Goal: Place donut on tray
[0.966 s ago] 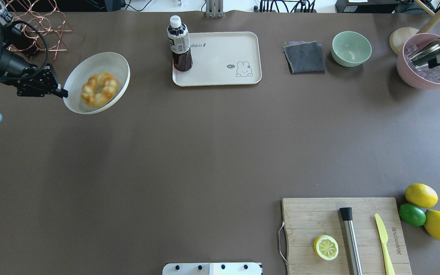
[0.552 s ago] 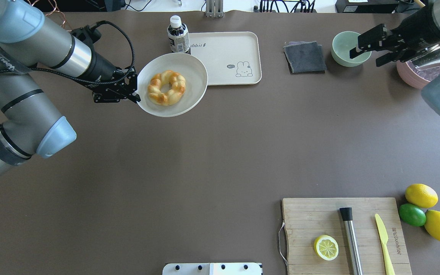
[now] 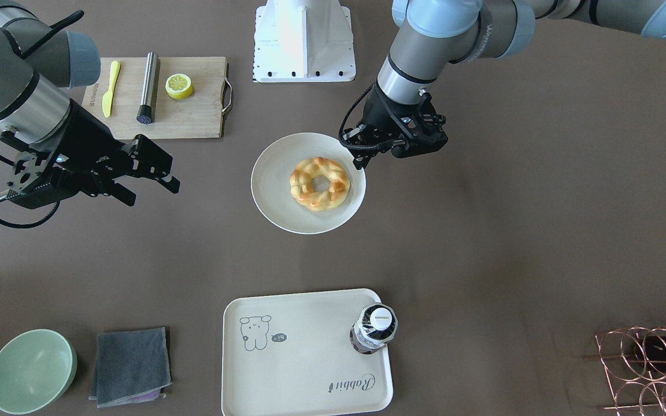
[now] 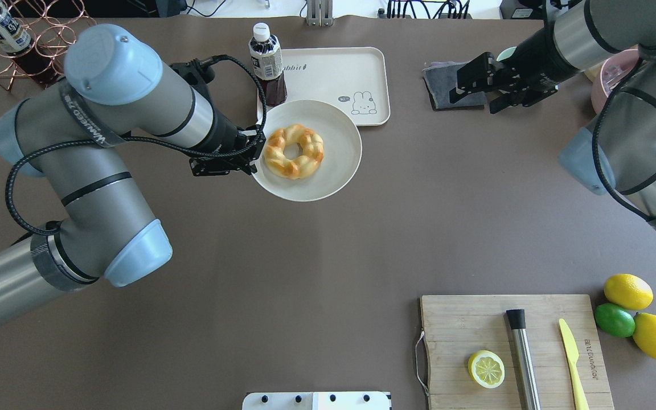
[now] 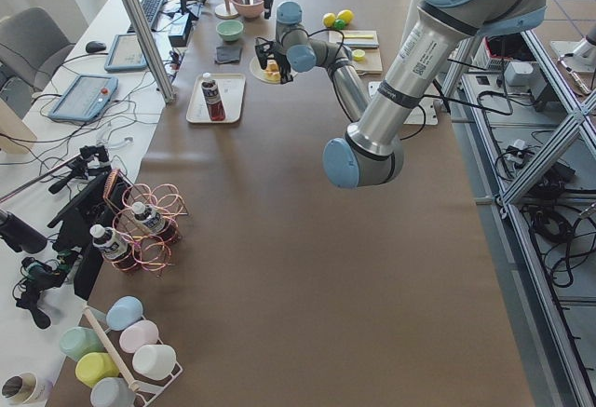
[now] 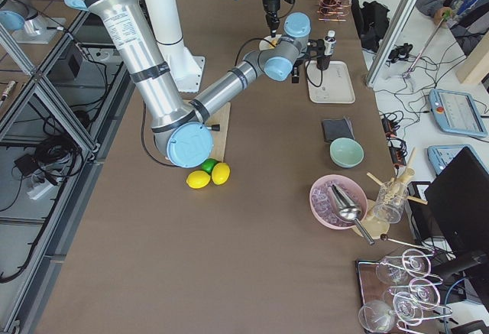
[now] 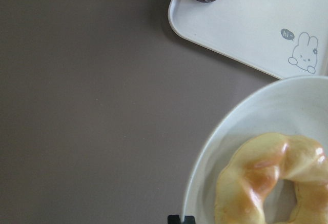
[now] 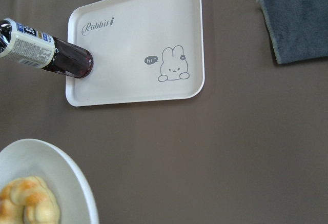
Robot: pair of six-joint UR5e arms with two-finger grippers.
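Observation:
The donut point(image 4: 294, 151) is golden and braided and lies on a round white plate point(image 4: 333, 182). My left gripper point(image 4: 254, 162) is shut on the plate's left rim and holds it in the air, in front of the cream rabbit tray point(image 4: 333, 80). The front view shows the donut point(image 3: 319, 183), the plate point(image 3: 275, 190), the left gripper point(image 3: 362, 159) and the tray point(image 3: 298, 358). The left wrist view shows the donut point(image 7: 266, 183) and the tray point(image 7: 246, 29). My right gripper point(image 4: 476, 98) is open and empty in front of the grey cloth; it also shows in the front view point(image 3: 152, 193).
A dark drink bottle point(image 4: 267, 62) stands on the tray's left end. A grey cloth point(image 4: 439, 80) and a green bowl point(image 3: 29, 370) lie right of the tray. A cutting board point(image 4: 464, 330) with a lemon half point(image 4: 486, 369), a metal tool and a knife sits front right. A wire rack point(image 4: 37, 34) stands far left.
My left arm carried the plate with the donut rightward from the far left to in front of the tray. My right arm swung left from the pink bowl to in front of the grey cloth.

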